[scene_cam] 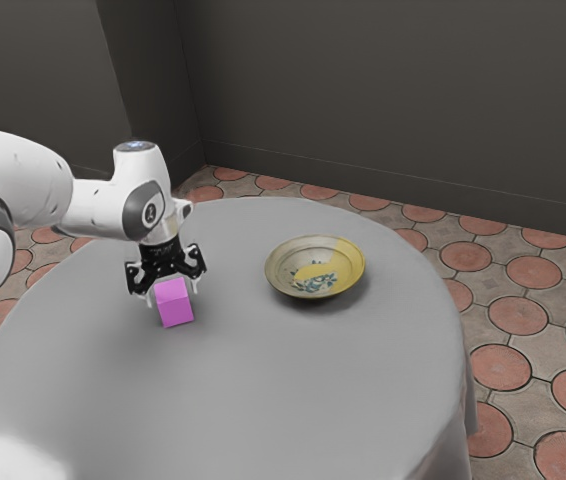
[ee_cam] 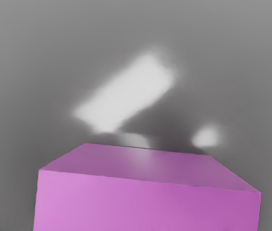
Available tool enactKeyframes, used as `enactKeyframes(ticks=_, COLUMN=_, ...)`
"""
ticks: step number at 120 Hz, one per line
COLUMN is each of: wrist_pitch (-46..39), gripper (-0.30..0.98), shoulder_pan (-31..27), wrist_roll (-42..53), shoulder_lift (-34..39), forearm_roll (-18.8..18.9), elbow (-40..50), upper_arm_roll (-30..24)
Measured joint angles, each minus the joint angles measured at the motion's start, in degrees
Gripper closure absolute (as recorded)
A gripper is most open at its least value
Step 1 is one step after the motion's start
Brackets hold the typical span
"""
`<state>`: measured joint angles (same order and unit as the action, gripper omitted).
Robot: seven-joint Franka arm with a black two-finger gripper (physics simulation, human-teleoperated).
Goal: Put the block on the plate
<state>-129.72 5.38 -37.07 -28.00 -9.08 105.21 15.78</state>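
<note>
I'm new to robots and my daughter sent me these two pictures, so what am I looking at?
The white machine is a robot arm, ending in a black hand. The exterior view comes from a camera at the arm's side; the wrist view comes from one on the hand itself, so the pink block looks huge there. A patterned, partly yellow plate sits on the round grey table. The block is right at the hand, but I can't tell whether it's actually gripped.
</note>
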Motion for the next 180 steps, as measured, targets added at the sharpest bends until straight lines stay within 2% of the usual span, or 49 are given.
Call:
enactKeyframes(ticks=13, wrist_pitch=-1.10, gripper=0.02, shoulder_pan=-0.39, wrist_roll=-1.26, shoulder_lift=-0.58, forearm_roll=0.02, elbow=0.24, upper_arm_roll=-0.50)
enactKeyframes(ticks=46, wrist_pitch=-1.96, gripper=0.22, shoulder_pan=-0.45, wrist_roll=-3.54, shoulder_lift=-0.53, forearm_roll=0.02, elbow=0.63, upper_arm_roll=-0.58)
enactKeyframes(ticks=109, wrist_pitch=-1.86, gripper=0.28, shoulder_pan=0.42, wrist_roll=-5.76, shoulder_lift=2.12, forearm_roll=0.09, elbow=0.98, upper_arm_roll=-0.93)
enactKeyframes(ticks=131, wrist_pitch=-1.98, gripper=0.32, shoulder_pan=4.74, wrist_roll=-6.27, shoulder_lift=5.85, forearm_roll=0.15, elbow=0.32, upper_arm_roll=-1.86)
enactKeyframes(ticks=149, wrist_pitch=-2.37, gripper=0.33, shoulder_pan=8.64, wrist_roll=-6.69, shoulder_lift=4.78, forearm_roll=0.17, elbow=-5.10, upper_arm_roll=-3.72)
enactKeyframes(ticks=180, wrist_pitch=-2.61, gripper=0.32, shoulder_pan=13.99, wrist_roll=-7.41, shoulder_lift=-9.38, forearm_roll=-0.09, elbow=-23.91, upper_arm_roll=-4.55)
